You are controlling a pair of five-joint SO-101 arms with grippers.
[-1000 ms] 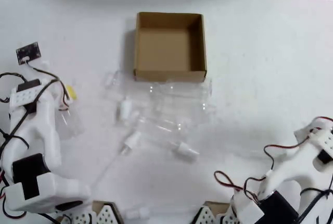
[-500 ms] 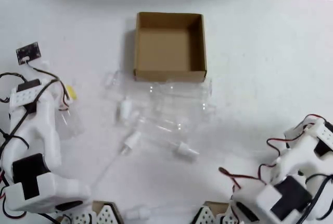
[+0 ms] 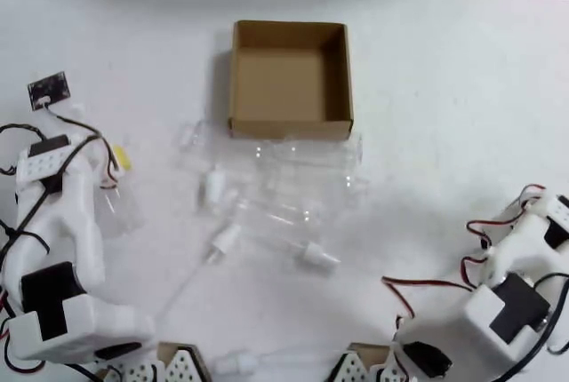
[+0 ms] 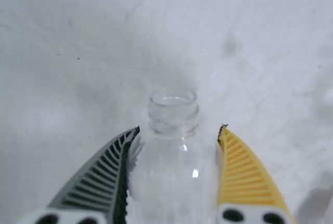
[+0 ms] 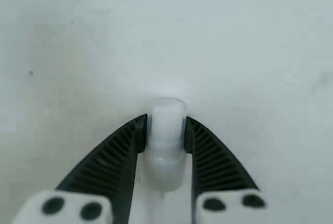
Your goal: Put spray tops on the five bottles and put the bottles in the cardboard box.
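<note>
Table (image 5: 234, 36); right end effector (image 5: 165, 119) pinches top (image 5: 165, 153).

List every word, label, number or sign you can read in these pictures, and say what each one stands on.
No text can be read in these pictures.
The cardboard box is plain, with no print on it.
The clear bottle and the spray top show no label.
On the small dark board, any marking is too small to read.
</note>
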